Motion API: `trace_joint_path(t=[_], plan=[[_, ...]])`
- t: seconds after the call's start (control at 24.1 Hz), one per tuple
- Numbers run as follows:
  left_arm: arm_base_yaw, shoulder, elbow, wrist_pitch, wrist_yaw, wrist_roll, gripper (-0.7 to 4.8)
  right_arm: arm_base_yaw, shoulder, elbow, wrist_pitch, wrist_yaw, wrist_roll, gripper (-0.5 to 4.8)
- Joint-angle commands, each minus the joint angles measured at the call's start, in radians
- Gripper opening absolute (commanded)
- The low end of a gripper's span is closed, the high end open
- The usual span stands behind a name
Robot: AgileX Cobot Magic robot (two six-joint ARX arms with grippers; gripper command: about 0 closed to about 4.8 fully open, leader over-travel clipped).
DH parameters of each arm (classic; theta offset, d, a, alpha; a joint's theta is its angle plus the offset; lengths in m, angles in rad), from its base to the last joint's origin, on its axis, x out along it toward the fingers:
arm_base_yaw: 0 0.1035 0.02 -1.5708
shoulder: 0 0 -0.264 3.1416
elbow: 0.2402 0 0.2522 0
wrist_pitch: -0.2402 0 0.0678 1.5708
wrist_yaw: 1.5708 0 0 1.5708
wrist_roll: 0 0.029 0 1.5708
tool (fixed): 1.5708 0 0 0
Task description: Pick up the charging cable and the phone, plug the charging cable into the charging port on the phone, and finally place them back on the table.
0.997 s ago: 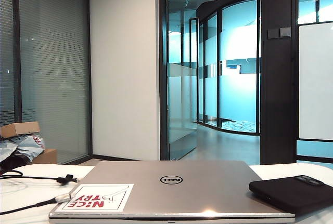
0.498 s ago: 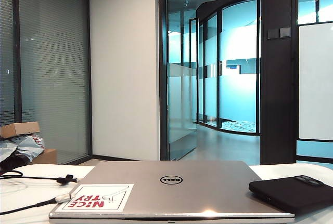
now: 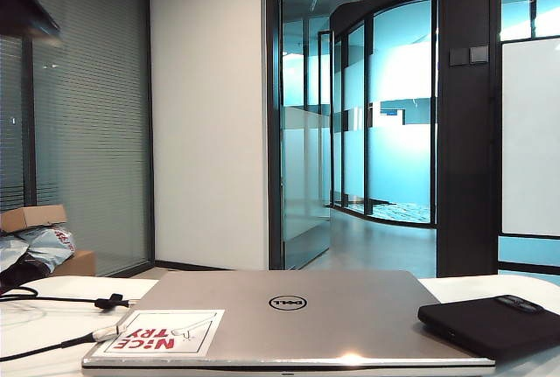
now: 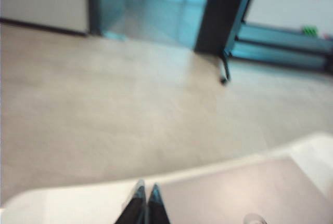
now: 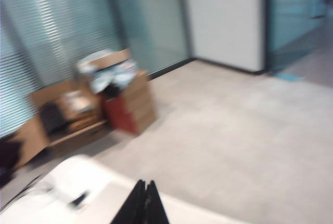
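Both tools are closed and empty. In its own wrist view the left tool shows two dark fingertips pressed together, seen against the far edge of the white tabletop, with the silver Dell laptop lying off to one side of it. The right tool shows the same pinched tips, high over the tabletop's other end, where a dark smear that may be the cable's tie sits below and to one side; the blur makes that uncertain.

The exterior view gives what neither wrist view does: the task's things in sharp detail. The charging cable trails across the tabletop beside the laptop, its silvery plug tip resting just at the laptop's corner by the red-and-white sticker. The phone, in its matte black case, lies partly on the laptop's opposite corner with its camera bump up. Of the arms, that view catches only a blurred dark shape at its upper left corner, probably part of the left arm; the right tool is out of its sight.

Cable and phone lie at opposite ends, which suits one arm to each. Nothing is grasped yet, so the task looks barely begun. Each tool would have to open before it can take anything.
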State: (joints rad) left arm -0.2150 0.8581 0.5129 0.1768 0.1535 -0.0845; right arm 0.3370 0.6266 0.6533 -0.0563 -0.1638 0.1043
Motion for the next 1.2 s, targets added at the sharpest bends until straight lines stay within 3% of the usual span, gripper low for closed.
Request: trace_joint_path(t=[0.04, 0.29, 0.54, 0.58, 0.62, 0.71, 0.75, 0.87, 0.96, 1.04, 1.2], plan=[[-0.056, 0.054, 0.005, 0.01, 0.004, 0.062, -0.06, 0.101, -0.003, 0.006, -0.056, 0.032, -0.003, -0.02], [-0.113, 0.149, 0.004, -0.06, 0.004, 0.182, -0.06, 0.37, -0.007, 0.006, -0.188, 0.072, -0.013, -0.02], [-0.113, 0.206, 0.002, -0.2, 0.004, 0.401, -0.01, 0.497, -0.007, 0.006, -0.202, 0.172, -0.079, -0.02], [-0.113, 0.214, 0.002, -0.209, 0.005, 0.419, 0.16, 0.497, -0.007, 0.006, -0.202, 0.172, -0.079, -0.02], [-0.113, 0.232, 0.002, -0.229, 0.004, 0.468, 1.39, 0.496, -0.008, 0.006, -0.205, 0.169, -0.079, -0.02], [-0.113, 0.249, 0.0, -0.251, 0.005, 0.564, 3.04, 0.496, -0.008, 0.006, -0.217, 0.169, -0.079, -0.02], [-0.113, 0.253, -0.003, -0.257, 0.004, 0.603, 3.32, 0.496, -0.008, 0.006, -0.227, 0.168, -0.079, -0.02], [-0.113, 0.28, -0.003, -0.276, 0.005, 0.738, 3.46, 0.496, -0.008, 0.006, -0.288, 0.132, -0.08, -0.02], [-0.113, 0.298, -0.003, -0.275, 0.005, 0.764, 3.52, 0.496, -0.008, 0.006, -0.32, 0.129, -0.08, -0.02], [-0.113, 0.326, -0.004, -0.275, 0.005, 0.767, 3.98, 0.496, -0.008, 0.006, -0.341, 0.115, -0.098, -0.02], [-0.113, 0.406, -0.004, -0.272, 0.005, 0.839, 4.04, 0.496, -0.008, 0.006, -0.345, 0.116, -0.109, -0.02]])
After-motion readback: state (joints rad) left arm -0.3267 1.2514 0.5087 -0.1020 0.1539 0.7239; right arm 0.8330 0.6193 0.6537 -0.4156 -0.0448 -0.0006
